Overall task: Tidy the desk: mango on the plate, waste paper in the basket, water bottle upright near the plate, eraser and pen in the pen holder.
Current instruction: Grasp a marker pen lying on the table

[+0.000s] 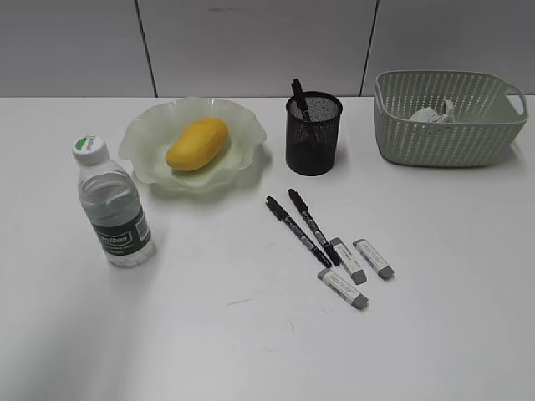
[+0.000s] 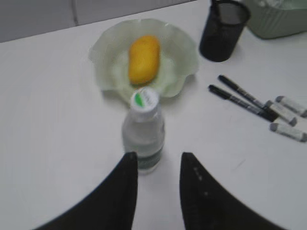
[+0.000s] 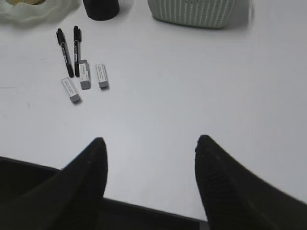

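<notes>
The mango lies on the ruffled green plate. The water bottle stands upright on the desk, left of the plate. A crumpled waste paper sits in the basket. The pen holder has one pen in it. Two more pens and three erasers lie on the desk in front of it. My left gripper is open high above the desk, well back from the water bottle, holding nothing. My right gripper is open and empty over bare desk near its front edge. Neither gripper shows in the exterior view.
In the right wrist view the desk's dark front edge runs under the fingers. The pens and erasers lie far up left of the right gripper. A grey panelled wall stands behind the desk.
</notes>
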{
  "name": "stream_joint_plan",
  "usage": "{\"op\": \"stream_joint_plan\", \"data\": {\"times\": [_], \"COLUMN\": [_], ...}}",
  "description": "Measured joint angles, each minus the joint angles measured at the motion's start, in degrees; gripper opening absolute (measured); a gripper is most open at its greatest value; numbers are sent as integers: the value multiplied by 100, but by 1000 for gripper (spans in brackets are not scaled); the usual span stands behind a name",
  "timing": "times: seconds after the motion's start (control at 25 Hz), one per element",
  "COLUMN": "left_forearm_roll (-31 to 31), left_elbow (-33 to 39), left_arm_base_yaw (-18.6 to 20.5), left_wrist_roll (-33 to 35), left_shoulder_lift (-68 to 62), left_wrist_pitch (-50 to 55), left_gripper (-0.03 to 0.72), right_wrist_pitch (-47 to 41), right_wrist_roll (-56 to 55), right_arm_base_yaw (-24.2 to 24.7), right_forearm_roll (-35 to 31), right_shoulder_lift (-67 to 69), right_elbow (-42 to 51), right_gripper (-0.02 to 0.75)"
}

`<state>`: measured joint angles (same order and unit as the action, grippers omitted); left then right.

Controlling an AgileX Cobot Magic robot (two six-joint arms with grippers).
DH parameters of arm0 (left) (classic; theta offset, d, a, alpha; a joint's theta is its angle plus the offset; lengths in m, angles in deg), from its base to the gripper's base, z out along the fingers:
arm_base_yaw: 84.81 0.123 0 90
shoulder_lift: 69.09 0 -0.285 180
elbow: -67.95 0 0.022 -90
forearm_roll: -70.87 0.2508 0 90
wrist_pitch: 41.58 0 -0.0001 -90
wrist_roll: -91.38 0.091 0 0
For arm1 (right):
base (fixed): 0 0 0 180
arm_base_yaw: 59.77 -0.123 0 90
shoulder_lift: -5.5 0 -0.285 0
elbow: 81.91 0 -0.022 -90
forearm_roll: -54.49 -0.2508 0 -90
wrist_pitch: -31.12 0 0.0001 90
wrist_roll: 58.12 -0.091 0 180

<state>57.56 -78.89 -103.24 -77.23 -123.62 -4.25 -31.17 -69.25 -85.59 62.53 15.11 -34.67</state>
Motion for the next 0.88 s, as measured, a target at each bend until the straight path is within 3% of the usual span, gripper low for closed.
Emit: {"op": "stream_joint_plan", "data": {"times": [0.08, 0.16, 0.28, 0.36, 0.48, 0.56, 0.68, 0.88], "left_forearm_roll": [28, 342, 1331, 1892, 2133, 2190, 2340, 2692], "left_elbow": [-458, -943, -1936, -2763, -3913, -4553, -5315, -5724], "left_arm_base_yaw": [-626, -1517, -2544, -2909, -3016, -2897, -2701, -2645], "left_wrist_roll": [110, -160, -1649, -2399, -3276, -4025, -4991, -6393], "left_shoulder_lift": [-987, -1784, -3298, -4478, -5957, -6691, -7487, -8181], "left_wrist_pitch": [-396, -747, -816, -522, 23, 251, 510, 770], "left_gripper": [206, 199, 218, 302, 465, 511, 501, 463], "right_wrist_pitch": [98, 134, 152, 169, 182, 194, 200, 205], "right_wrist_roll": [5, 5, 5, 5, 5, 5, 5, 5], "right_arm_base_yaw": [0, 0, 0, 0, 0, 0, 0, 0], "right_forearm_roll": [0, 4, 4, 4, 4, 4, 4, 4], "right_shoulder_lift": [0, 0, 0, 0, 0, 0, 0, 0], "right_elbow": [40, 42, 42, 47, 52, 52, 52, 52], "right_gripper": [465, 465, 465, 465, 465, 465, 465, 465]}}
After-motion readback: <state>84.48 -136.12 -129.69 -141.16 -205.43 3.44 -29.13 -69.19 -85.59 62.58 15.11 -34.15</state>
